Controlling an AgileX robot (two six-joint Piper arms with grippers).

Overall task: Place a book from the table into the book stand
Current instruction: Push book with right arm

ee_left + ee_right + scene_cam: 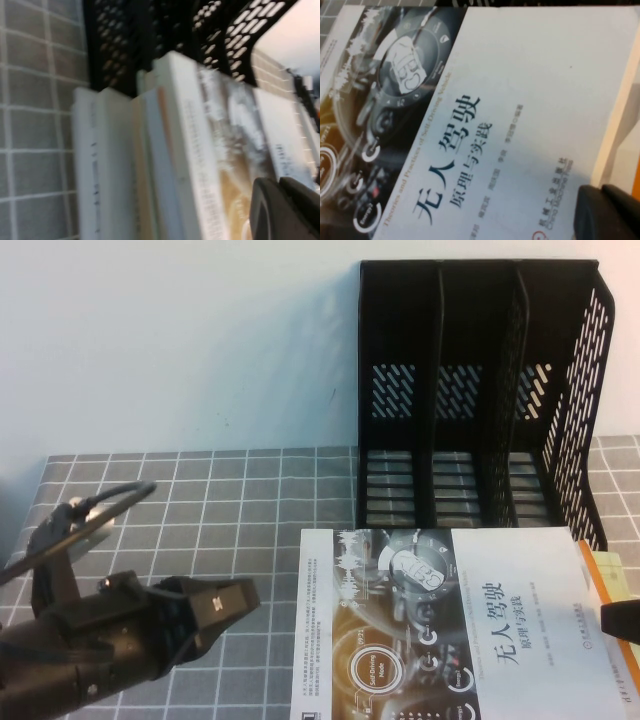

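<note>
Book lies flat by the black stand

Grey cloth with a white grid of squares is seen all over the table [230,490]. On it, at about one o'clock in the high view, the book stand [480,390] is set upright. It is tall and black, with three slots, holes in its side walls and slats in its base. Nothing is seen inside the three slots.

Just in front of the stand, at about five o'clock, the book [440,625] is laid flat with its cover up. A white cover with dark blue Chinese words and dark brown-orange round dials can be seen. Its far edge is close to the stand's base. Under it, other books [115,165] are stacked, and their white page edges are shown in the left wrist view. An orange and pale edge is seen sticking out on the right side.

The left gripper [240,602] is found at about eight o'clock, low over the cloth and just beside the book's left edge. Its claw is clenched tight, and nothing is held in it.

The right gripper [622,622] is seen only as a small black tip at about four o'clock, at the book's right edge. Whether its claw is released or clenched cannot be told.
</note>
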